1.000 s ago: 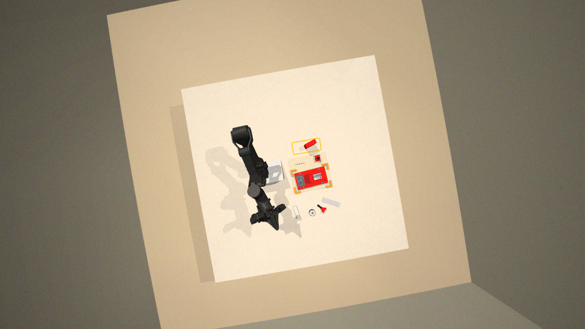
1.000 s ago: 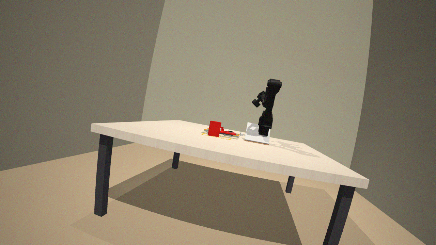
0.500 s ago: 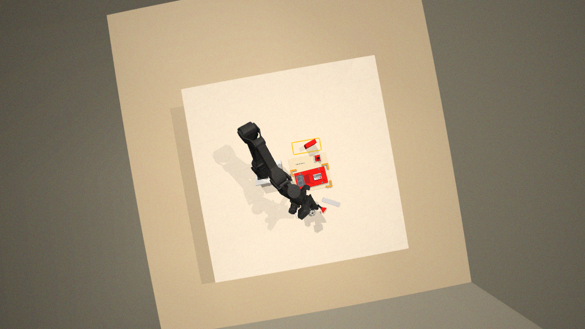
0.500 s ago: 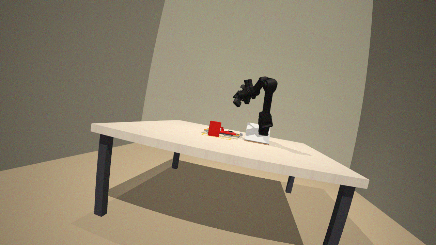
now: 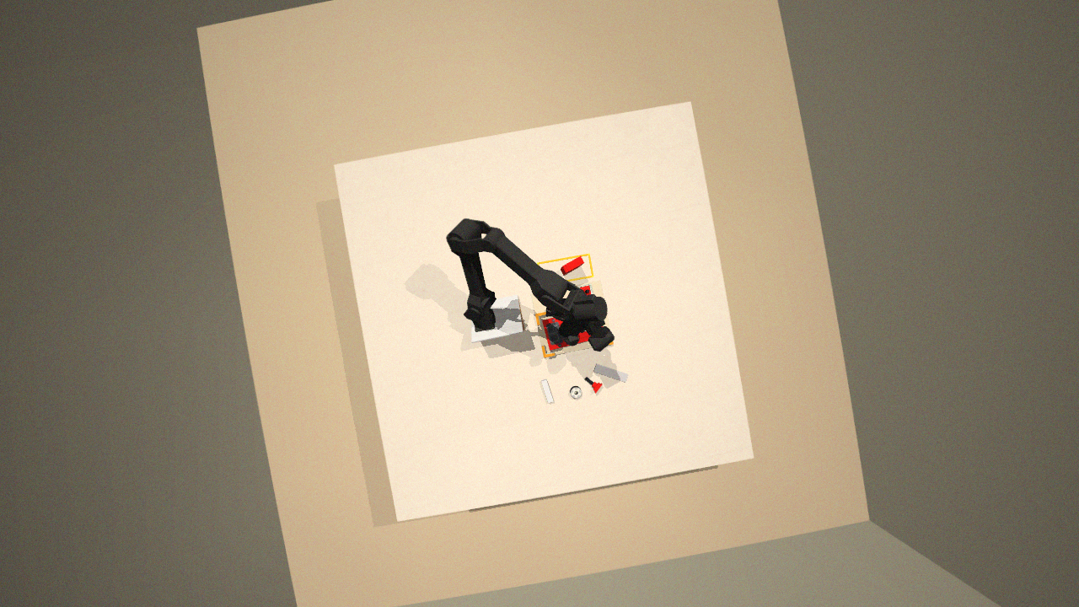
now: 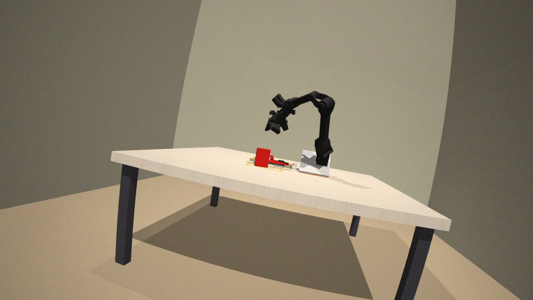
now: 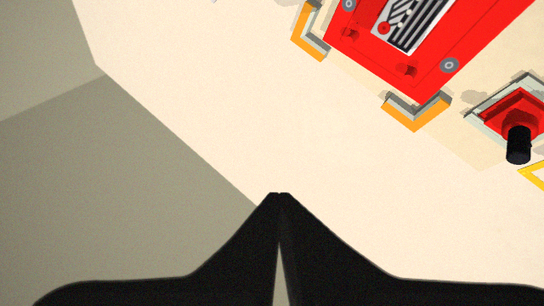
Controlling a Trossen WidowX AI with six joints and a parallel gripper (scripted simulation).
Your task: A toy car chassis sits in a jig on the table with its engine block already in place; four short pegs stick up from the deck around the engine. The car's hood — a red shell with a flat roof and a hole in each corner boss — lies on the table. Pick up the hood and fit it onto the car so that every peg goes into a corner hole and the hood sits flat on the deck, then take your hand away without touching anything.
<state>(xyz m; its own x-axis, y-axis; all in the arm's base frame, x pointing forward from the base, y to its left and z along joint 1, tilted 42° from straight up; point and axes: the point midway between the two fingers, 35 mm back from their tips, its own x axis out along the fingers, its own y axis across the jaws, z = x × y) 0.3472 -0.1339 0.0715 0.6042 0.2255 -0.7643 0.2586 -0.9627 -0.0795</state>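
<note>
The hood point(image 5: 572, 265) point(image 6: 262, 157) is a red block-like shell standing up on a narrow side on the table, turned at an angle; its holes do not show. The red chassis point(image 7: 463, 38) point(image 6: 284, 163) sits between the jig's orange corners point(image 7: 414, 123). The engine block point(image 7: 418, 25) is in its deck. Two pegs stand up near one end, a left peg point(image 7: 350, 34) and a right peg point(image 7: 410, 70); the others are out of the wrist view. My gripper point(image 7: 278, 201) is shut and empty, high above the table near the chassis. The arm hides part of the chassis in the top view.
A yellow outline point(image 5: 590, 265) surrounds the hood's spot. A red part with a black post point(image 7: 518, 144) stands beside the chassis. A grey bar point(image 5: 610, 373), a red cone piece point(image 5: 596, 387), a ring point(image 5: 575, 392) and a white bar point(image 5: 547, 390) lie on the chassis's other side.
</note>
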